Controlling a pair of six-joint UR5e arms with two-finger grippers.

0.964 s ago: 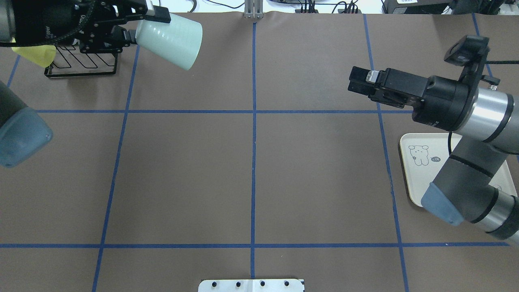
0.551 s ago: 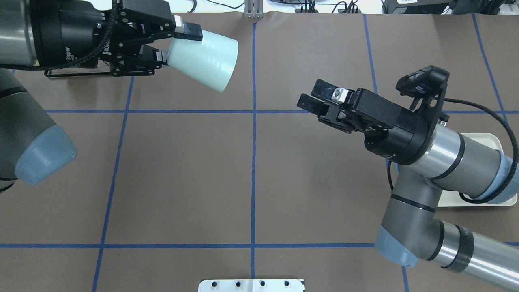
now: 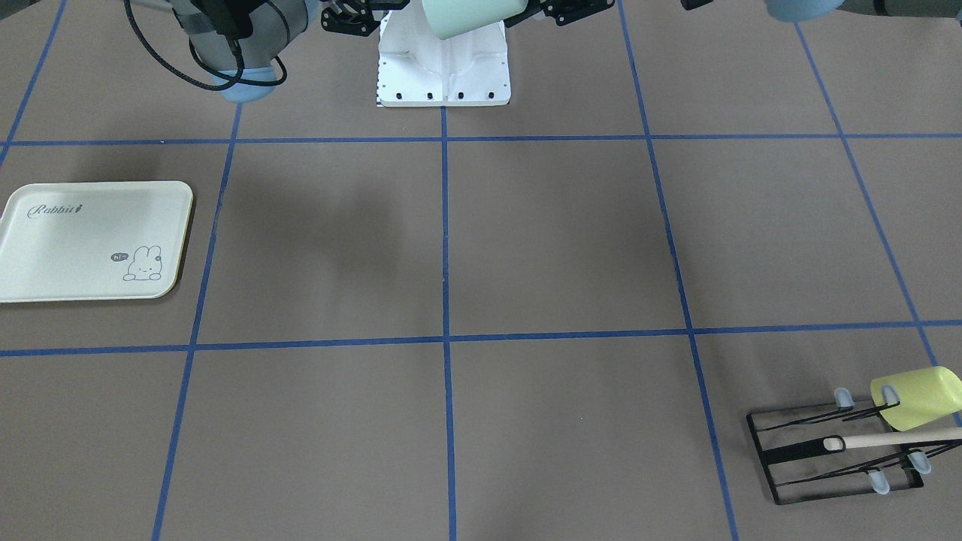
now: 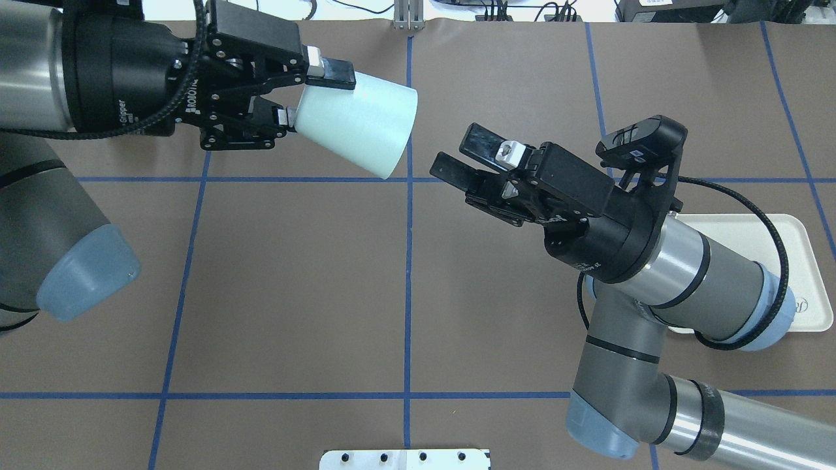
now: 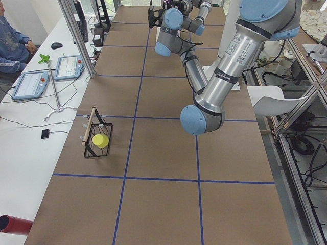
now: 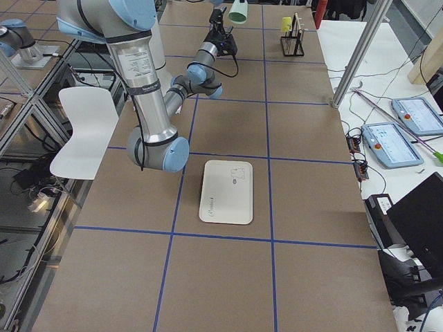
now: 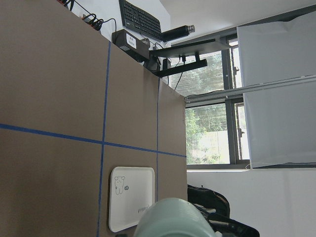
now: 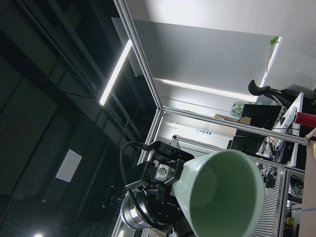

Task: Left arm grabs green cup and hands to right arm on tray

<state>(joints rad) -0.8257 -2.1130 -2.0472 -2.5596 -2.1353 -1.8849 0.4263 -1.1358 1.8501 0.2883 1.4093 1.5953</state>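
Observation:
My left gripper (image 4: 307,91) is shut on the base of the pale mint-green cup (image 4: 359,124) and holds it in the air, tilted, mouth toward the right arm. The cup also shows in the front view (image 3: 466,15), the left wrist view (image 7: 173,219) and the right wrist view (image 8: 222,197), where its open mouth faces the camera. My right gripper (image 4: 460,156) is open and empty, its jaws pointing at the cup's mouth a short gap away. The cream tray (image 4: 800,261) lies on the table on my right, partly hidden by the right arm; it shows whole in the front view (image 3: 68,248).
A black wire rack (image 3: 804,458) at the far left corner holds a yellow-green cup (image 3: 913,397) and a wooden stick. The white robot base plate (image 3: 443,68) sits at the near edge. Blue tape lines cross the brown table.
My left gripper has carried the green cup rightward toward the table's centre line. My right arm has swung left off the tray, its open gripper closing on the cup.

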